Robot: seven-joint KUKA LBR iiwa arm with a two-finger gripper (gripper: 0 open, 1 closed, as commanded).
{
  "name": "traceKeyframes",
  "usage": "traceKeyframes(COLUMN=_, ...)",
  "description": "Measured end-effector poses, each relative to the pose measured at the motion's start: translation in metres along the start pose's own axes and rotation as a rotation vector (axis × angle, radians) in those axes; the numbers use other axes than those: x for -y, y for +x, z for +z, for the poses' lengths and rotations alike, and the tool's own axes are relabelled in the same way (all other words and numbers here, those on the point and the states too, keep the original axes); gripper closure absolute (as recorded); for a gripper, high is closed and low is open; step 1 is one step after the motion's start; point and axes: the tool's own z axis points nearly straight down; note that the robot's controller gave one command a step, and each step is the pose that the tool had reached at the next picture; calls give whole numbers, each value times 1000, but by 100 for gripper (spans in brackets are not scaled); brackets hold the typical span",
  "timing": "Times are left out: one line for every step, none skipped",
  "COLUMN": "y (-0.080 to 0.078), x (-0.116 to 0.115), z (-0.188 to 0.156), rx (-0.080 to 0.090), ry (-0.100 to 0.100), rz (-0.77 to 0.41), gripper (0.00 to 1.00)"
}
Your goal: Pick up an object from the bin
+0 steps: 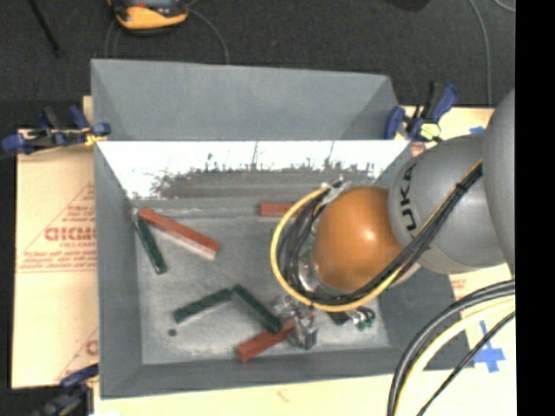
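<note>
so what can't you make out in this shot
1. Camera view: far red stick, right end hidden behind the orange cover.
2. Camera view: small green thing under the arm, mostly covered; kind unclear.
3. Camera view: whether the gripper touches the near red stick, too small and cluttered to tell.

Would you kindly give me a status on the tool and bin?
Tool low at the grey metal bin's front, at the right end of a flat red-brown bar. Dark green bar's end close beside it. Other bars apart, left.
</note>
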Motion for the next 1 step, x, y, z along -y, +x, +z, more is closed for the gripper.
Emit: traceKeyframes(y=18, x=24, z=-161, rx=1, ry=2, rz=-192, gripper=100)
